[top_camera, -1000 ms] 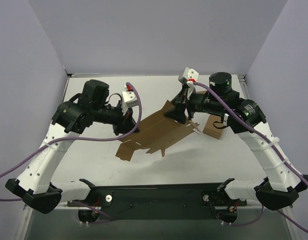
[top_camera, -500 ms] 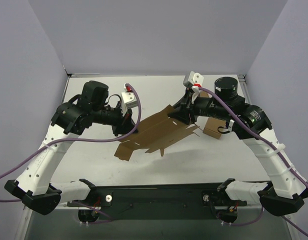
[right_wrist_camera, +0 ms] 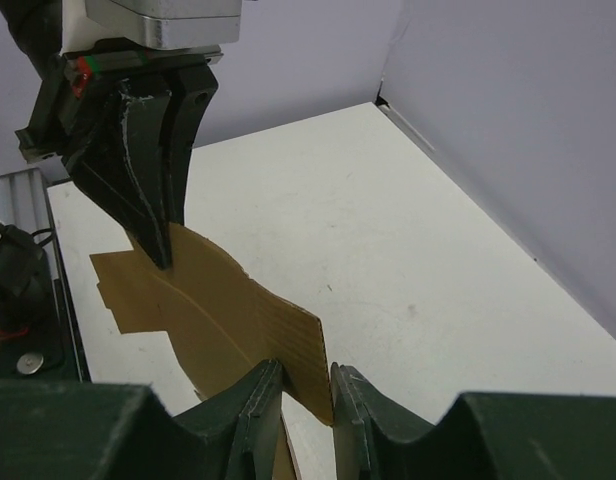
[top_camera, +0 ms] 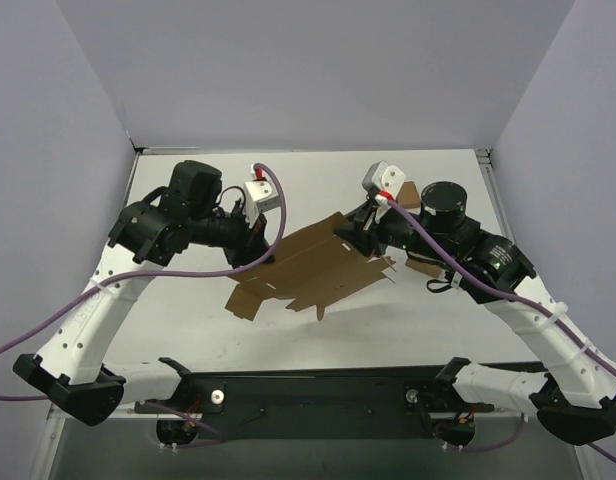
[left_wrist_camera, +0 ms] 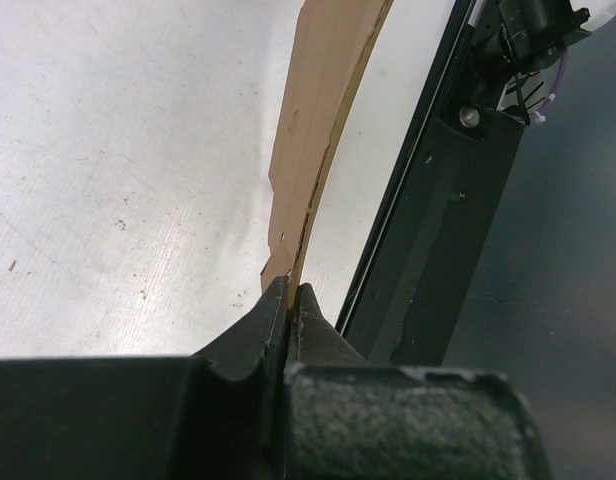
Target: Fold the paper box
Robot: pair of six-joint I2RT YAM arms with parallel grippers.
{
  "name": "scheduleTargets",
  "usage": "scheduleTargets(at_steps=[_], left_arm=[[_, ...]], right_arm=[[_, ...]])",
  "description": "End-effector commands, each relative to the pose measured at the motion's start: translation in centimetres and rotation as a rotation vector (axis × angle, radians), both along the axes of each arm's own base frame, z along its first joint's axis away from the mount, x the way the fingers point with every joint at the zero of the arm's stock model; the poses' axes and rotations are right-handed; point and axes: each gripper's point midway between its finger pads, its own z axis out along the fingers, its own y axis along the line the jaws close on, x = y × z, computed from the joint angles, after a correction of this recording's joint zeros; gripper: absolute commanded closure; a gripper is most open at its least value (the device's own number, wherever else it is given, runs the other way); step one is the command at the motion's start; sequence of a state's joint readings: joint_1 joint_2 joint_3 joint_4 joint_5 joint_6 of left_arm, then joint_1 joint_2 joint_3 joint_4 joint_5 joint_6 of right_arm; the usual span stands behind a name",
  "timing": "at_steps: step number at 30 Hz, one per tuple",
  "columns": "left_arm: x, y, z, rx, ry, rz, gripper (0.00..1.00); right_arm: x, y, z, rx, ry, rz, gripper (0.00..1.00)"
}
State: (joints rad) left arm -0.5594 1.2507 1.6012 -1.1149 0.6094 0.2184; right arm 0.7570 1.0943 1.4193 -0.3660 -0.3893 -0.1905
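The paper box (top_camera: 308, 265) is a flat brown die-cut sheet, held up off the white table between both arms. My left gripper (top_camera: 260, 252) is shut on its left edge; in the left wrist view the sheet (left_wrist_camera: 323, 130) runs edge-on away from the pinched fingertips (left_wrist_camera: 290, 290). My right gripper (top_camera: 356, 236) is at the sheet's right end. In the right wrist view a bent flap of the sheet (right_wrist_camera: 218, 300) sits between its narrowly parted fingers (right_wrist_camera: 306, 375), touching both. The left gripper (right_wrist_camera: 156, 260) shows there too, pinching the far edge.
A small brown box (top_camera: 420, 264) lies on the table, partly hidden under the right arm. A black rail (top_camera: 328, 385) runs along the table's near edge, also in the left wrist view (left_wrist_camera: 448, 200). Purple walls enclose the back and sides.
The right jaws have closed in on the sheet's flap. The right gripper has turned a little, and the sheet has stayed about where it was. The left gripper has stayed shut.
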Motion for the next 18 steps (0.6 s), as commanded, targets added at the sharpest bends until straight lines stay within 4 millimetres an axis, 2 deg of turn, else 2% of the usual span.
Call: scheduleTargets(at_steps=[1, 8, 13, 18], left_arm=[[1.9, -1.1, 1.7, -0.062, -0.075, 0.031, 1.00], [1.9, -1.4, 1.7, -0.074, -0.058, 0.021, 1.00], [2.1, -1.5, 1.4, -0.068, -0.048, 0.029, 1.00], [2.4, -1.6, 1.3, -0.064, -0.041, 0.036, 1.00]], right_arm=[[-0.3, 0.6, 1.7, 0.098, -0.065, -0.014, 0.95], [-0.5, 1.1, 1.0, 0.109, -0.062, -0.021, 0.95], [0.1, 1.2, 0.4, 0.094, -0.098, -0.099, 0.96], [-0.5, 1.9, 0.0, 0.083, -0.158, -0.141, 0.97]])
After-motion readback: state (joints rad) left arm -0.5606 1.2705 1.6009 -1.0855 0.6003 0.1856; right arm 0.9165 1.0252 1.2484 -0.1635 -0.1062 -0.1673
